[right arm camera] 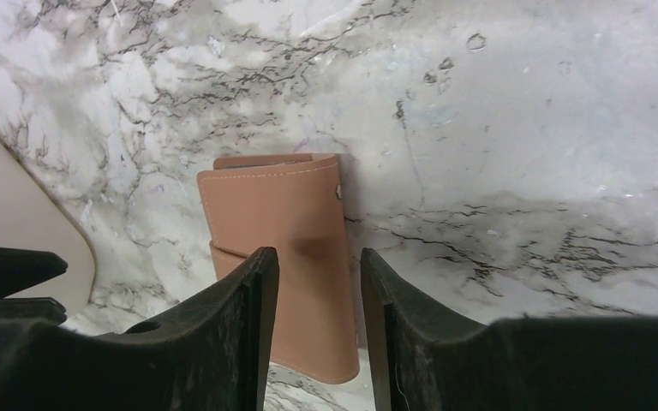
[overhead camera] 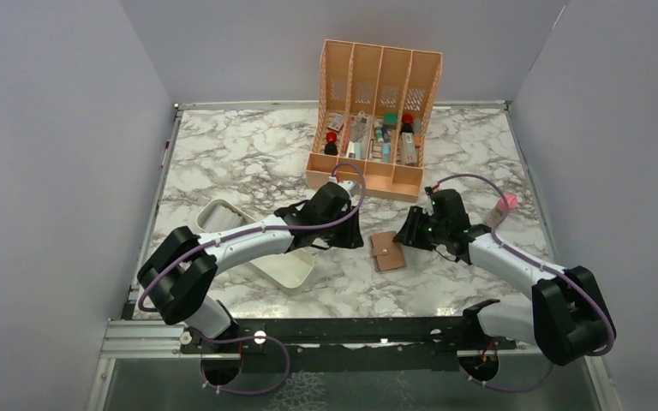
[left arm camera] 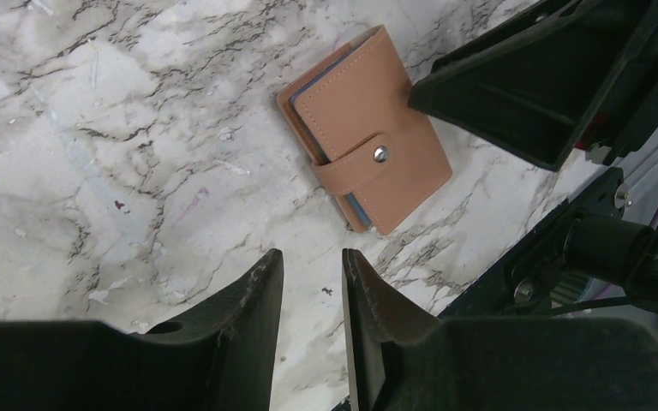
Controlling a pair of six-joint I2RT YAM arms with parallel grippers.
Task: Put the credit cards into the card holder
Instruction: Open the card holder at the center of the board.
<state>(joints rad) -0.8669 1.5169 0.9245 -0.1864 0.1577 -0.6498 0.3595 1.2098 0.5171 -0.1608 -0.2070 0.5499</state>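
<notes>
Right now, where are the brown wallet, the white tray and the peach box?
brown wallet (left arm camera: 355, 107): left wrist view, on its front flap.
white tray (overhead camera: 291, 271): top view, on its near wall.
peach box (overhead camera: 364, 180): top view, on its front wall.

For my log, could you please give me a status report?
Left gripper and right gripper open, empty. Card holder snapped shut, flat between them. Nothing blocking it.

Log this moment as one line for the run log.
item: small brown leather-like snap card holder, shut, flat on marble table | left hand: open, empty, apart from it | right hand: open, empty, next to it
</notes>
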